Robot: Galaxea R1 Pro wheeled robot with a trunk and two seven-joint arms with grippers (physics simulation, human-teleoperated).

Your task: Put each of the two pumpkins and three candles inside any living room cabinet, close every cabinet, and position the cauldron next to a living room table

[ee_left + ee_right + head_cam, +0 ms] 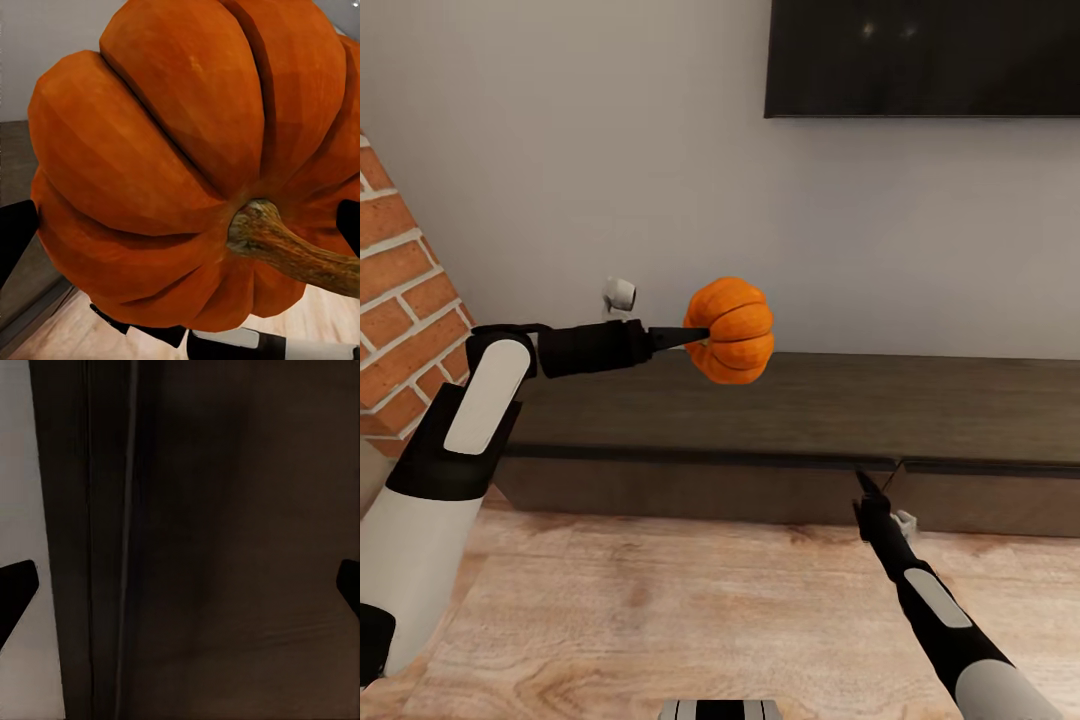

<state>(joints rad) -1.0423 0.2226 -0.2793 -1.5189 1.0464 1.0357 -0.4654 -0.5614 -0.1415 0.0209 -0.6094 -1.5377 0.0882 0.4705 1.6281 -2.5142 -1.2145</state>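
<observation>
The left gripper (pixel 695 337) was closed on a pumpkin (pixel 732 330), which was held in the air above the left part of the cabinet (pixel 800 400), clear of its top. In the head view only the orange ribs were seen; the left wrist view brought out the pumpkin (pixel 180 165) close up, with its brown stem (pixel 281 244) pointing toward the right edge and the dark fingertips (pixel 15 232) at either side of it. A strip of wooden floor (pixel 67 334) was seen beneath it there.

The right gripper (pixel 868 490) was held low, just before the cabinet's front near the seam between two drawer fronts. Its jaws stood apart: in the right wrist view the two fingertips (pixel 16 585) were seen wide at the edges, with nothing between them, and the dark wood of the cabinet (pixel 225 547) with a vertical seam lay ahead. In the head view a brick wall (pixel 400 290) was seen at the left and a dark screen (pixel 920 55) on the wall above.
</observation>
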